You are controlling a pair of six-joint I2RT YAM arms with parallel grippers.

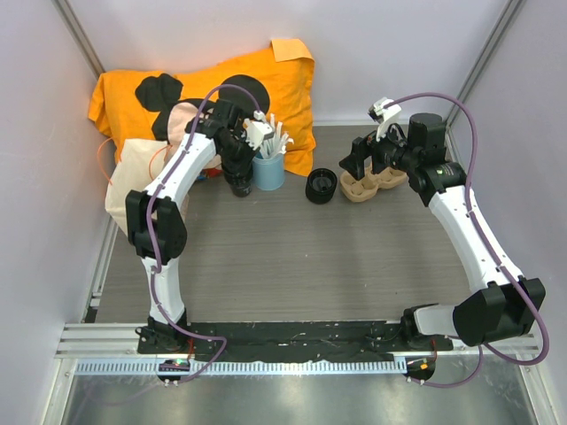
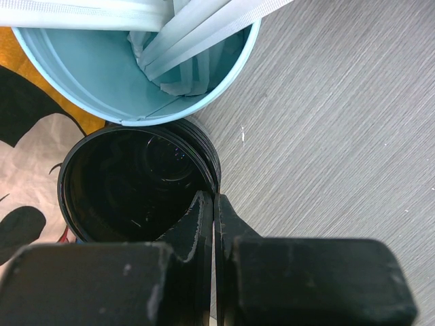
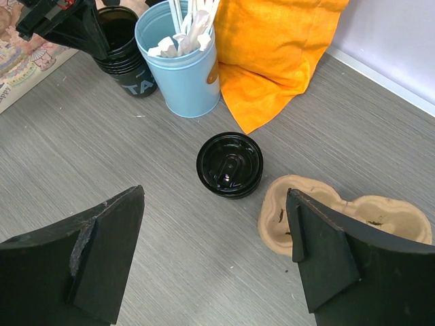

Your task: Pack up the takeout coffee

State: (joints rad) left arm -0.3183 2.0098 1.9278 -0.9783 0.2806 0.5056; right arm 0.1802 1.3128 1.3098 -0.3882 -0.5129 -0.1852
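Firstly, far left: orange cloth bag with black mouse-ear print (image 1: 283, 80), lying at the back of the grey wood-grain table (image 1: 283, 274).

Next: open black ridged container with white lettering (image 3: 126, 64), hollow and unlidded. The left gripper (image 2: 214, 200) is pinched closed on its rim wall, one finger inside and one outside.

Hard against it: light-blue cup of white sticks (image 3: 180, 75). Whether the two touch cannot be told.

Centre: a stack of round black ridged lids with sip slots; whether there is any cup under them cannot be told. It stands upright on bare table, apart from the blue cup and just beside the carrier, with nothing touching it.

Handling, as judged:
- Probably light and thin-walled, so it yields to a hard squeeze.
- The glossy top lid looks slippery and may come off the stack if used as a handle.
- Whether there is anything inside, and any fill level, is unknown, so keep it upright.
- Best hold is around the side of the stack, though that side is mostly hidden from above.

Right: tan moulded-pulp two-well cup carrier (image 3: 272, 210), its visible wells empty.

Far right: right gripper (image 3: 214, 204), fingers spread wide, holding nothing, hovering over lids and carrier.
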